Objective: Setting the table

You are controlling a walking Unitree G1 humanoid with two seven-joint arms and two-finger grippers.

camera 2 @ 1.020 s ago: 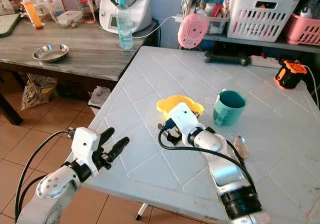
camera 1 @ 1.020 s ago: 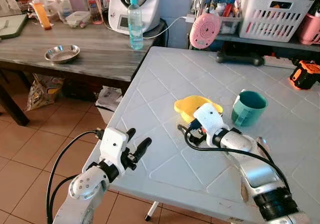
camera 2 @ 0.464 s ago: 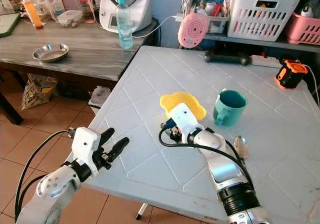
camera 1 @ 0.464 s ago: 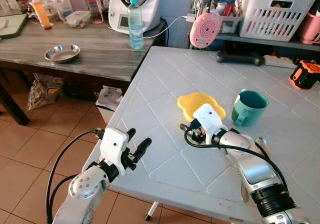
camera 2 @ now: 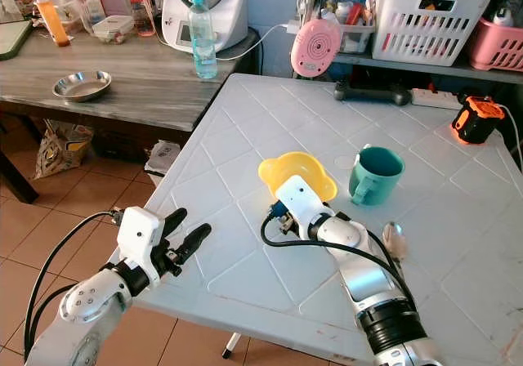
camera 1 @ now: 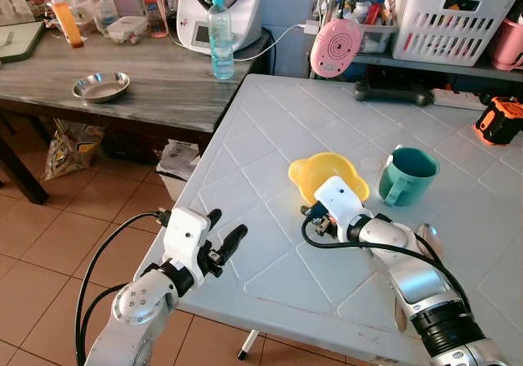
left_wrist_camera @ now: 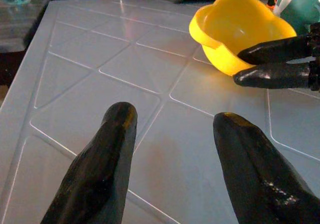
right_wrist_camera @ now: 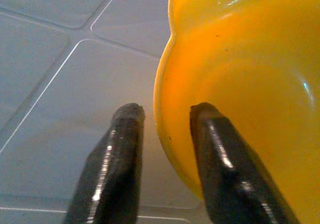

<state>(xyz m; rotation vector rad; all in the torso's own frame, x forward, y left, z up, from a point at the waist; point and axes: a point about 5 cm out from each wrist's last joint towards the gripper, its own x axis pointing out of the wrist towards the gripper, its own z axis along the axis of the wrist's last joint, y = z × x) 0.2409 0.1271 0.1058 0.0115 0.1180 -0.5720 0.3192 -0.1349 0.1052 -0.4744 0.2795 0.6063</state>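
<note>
Now right gripper [right_wrist_camera: 159, 134] straddles yellow bowl [camera 1: 328, 176] rim, one finger inside, one outside; bowl flat on white table [camera 1: 270, 129] beside teal mug [camera 1: 406, 176], tilted up half second ago; I judge repositioning underway; left gripper [camera 1: 222, 237] idle, fingers apart.

The right arm reaches forward over the desk [camera 1: 270, 121], its right claw [right_wrist_camera: 162, 134] with one finger inside and one outside the rim of the yellow bowl [camera 1: 327, 174]. The left arm is bent at the desk's near edge, its left claw [left_wrist_camera: 170, 149] hovering with fingers apart.
</note>
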